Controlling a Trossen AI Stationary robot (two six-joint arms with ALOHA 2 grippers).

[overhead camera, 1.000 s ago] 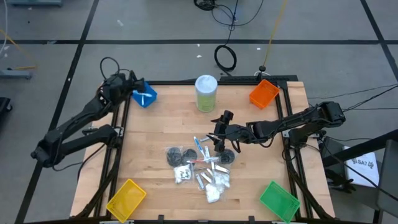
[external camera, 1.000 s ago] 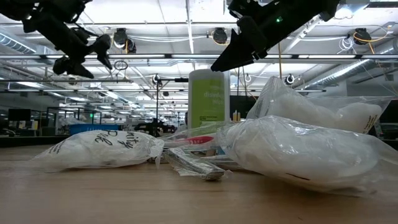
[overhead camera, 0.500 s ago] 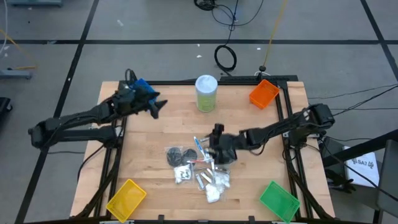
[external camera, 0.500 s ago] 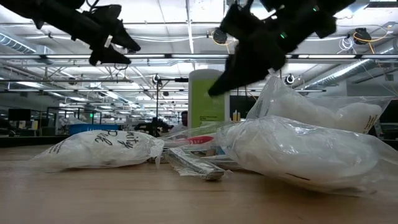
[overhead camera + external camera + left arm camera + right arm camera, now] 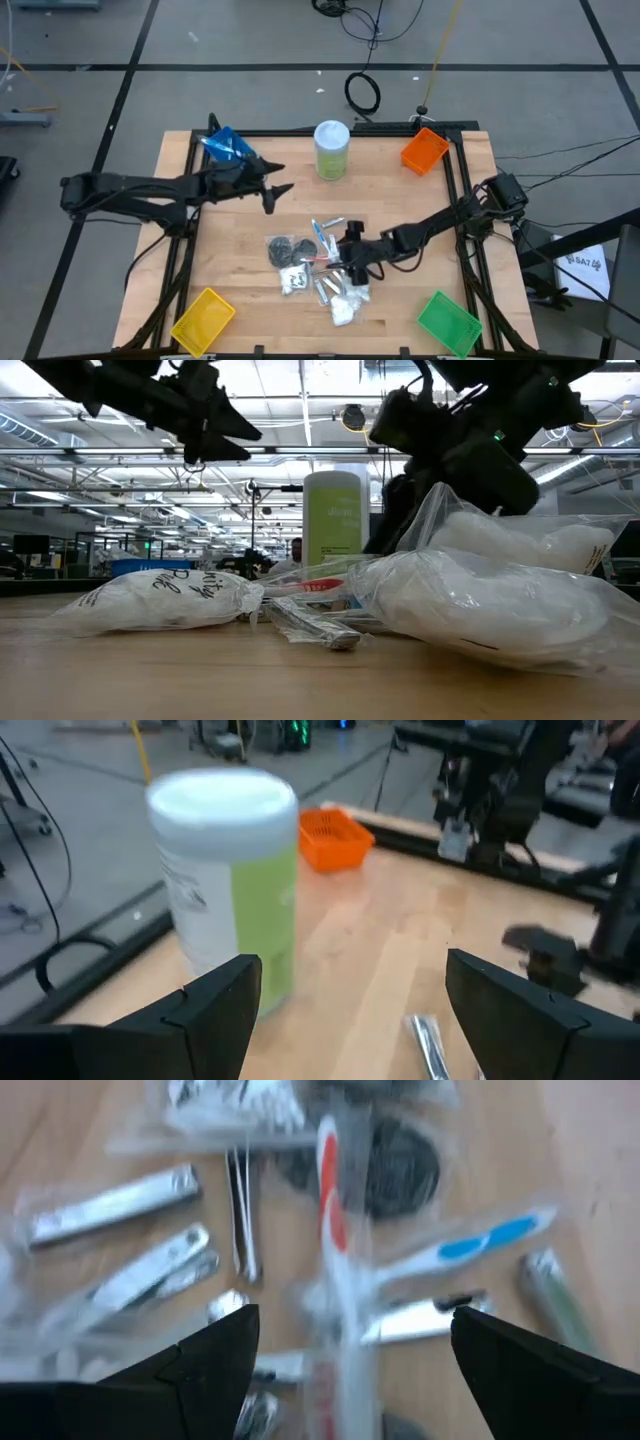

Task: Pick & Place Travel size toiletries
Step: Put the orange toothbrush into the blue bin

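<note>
Both grippers open, nothing held.

Right gripper (image 5: 350, 258) low over the pile of travel size toiletries (image 5: 322, 268), fingers spread wide, above the pile's right side. In the right wrist view, fingers (image 5: 200, 1365) straddle a red-and-white stick (image 5: 330, 1250) in clear wrap; blue-and-white stick (image 5: 470, 1245) just beside it, silver tubes (image 5: 115, 1210) and dark grey discs (image 5: 400, 1170) around. No contact visible; cannot tell how far above the items.

Left gripper (image 5: 275, 190) in the air over bare table (image 5: 240, 250), left of the pale-green canister (image 5: 331, 150) and far-left of the pile, well apart from it. Fingers parted. In the left wrist view, canister (image 5: 230, 890) close ahead, upright, white lid on; orange bin (image 5: 333, 838) behind it, one silver tube (image 5: 430, 1040) on the wood.

Toiletries clustered at table centre, slightly near side: discs (image 5: 283, 250) on the left, sticks in the middle, tubes and white packets (image 5: 348, 300) on the near-right. From the low camera, white packets (image 5: 160, 600) lie in front of the rest, flat on the wood.

Bins at corners: blue (image 5: 226, 147) far-left, orange (image 5: 424, 150) far-right, yellow (image 5: 203, 318) near-left, green (image 5: 448, 322) near-right. Something pale inside the blue bin, too small to identify. Other three look bare from above.
</note>
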